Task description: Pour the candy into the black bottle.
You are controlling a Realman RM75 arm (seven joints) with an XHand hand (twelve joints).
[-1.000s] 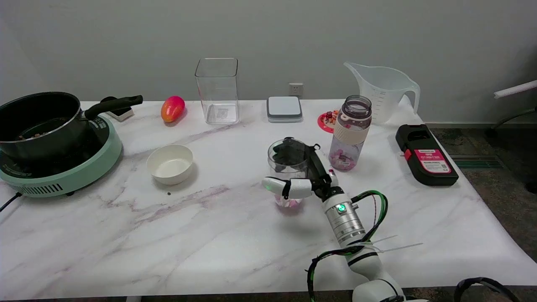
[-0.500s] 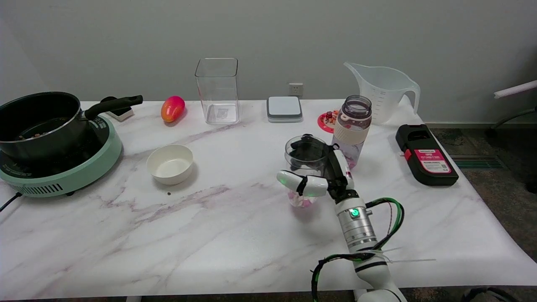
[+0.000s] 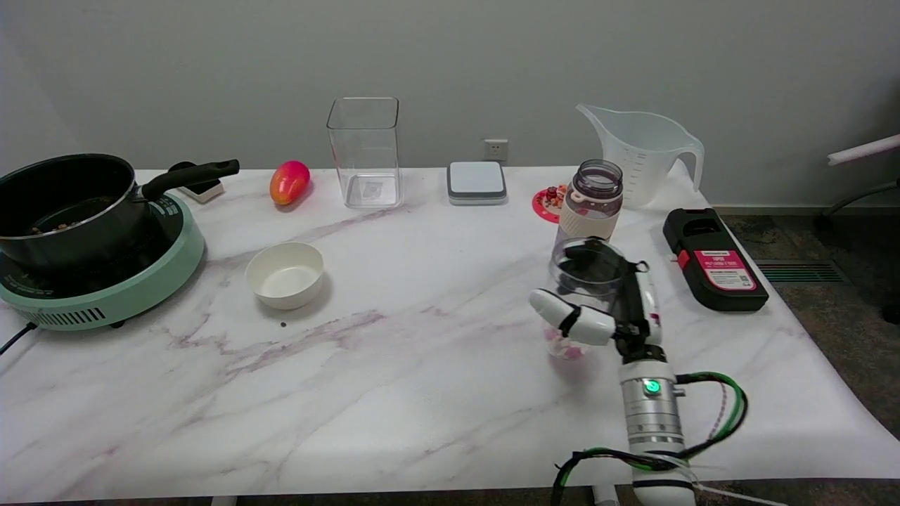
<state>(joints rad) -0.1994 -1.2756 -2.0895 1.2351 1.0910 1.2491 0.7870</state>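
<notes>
While its white-and-black fingers wrap around a clear plastic cup (image 3: 582, 281), the robot's right hand (image 3: 610, 309) holds that cup upright above the white marble-patterned table (image 3: 394, 393), with one white finger crossing the cup's near side and the dark palm against its right wall. Pink and white candy (image 3: 567, 348) lies in the bottom of the cup, showing just below the finger. A silver wrist with a green light joins the hand to the white right arm (image 3: 650, 422), which rises from the lower right edge with green and black cables looped beside it.

Just behind the cup, partly hidden by its rim, stands the dark translucent bottle with a cream band and an open mouth (image 3: 592, 204); this is the task's target, upright on the table. Whether cup and bottle touch cannot be told. Behind the bottle lies a small red disc with little pieces on it (image 3: 547, 202), and farther back a clear plastic measuring jug (image 3: 643, 154). To the right rests a black box with a pink label (image 3: 711, 258).

Toward the back centre sit a flat grey-and-white square lid (image 3: 477, 182) and a tall clear square container (image 3: 364, 151), with a red-orange mango-like fruit (image 3: 289, 182) left of it. A small white bowl (image 3: 285, 274) stands well to the left, near a black saucepan (image 3: 67, 204) on a mint-green cooktop (image 3: 105, 288).
</notes>
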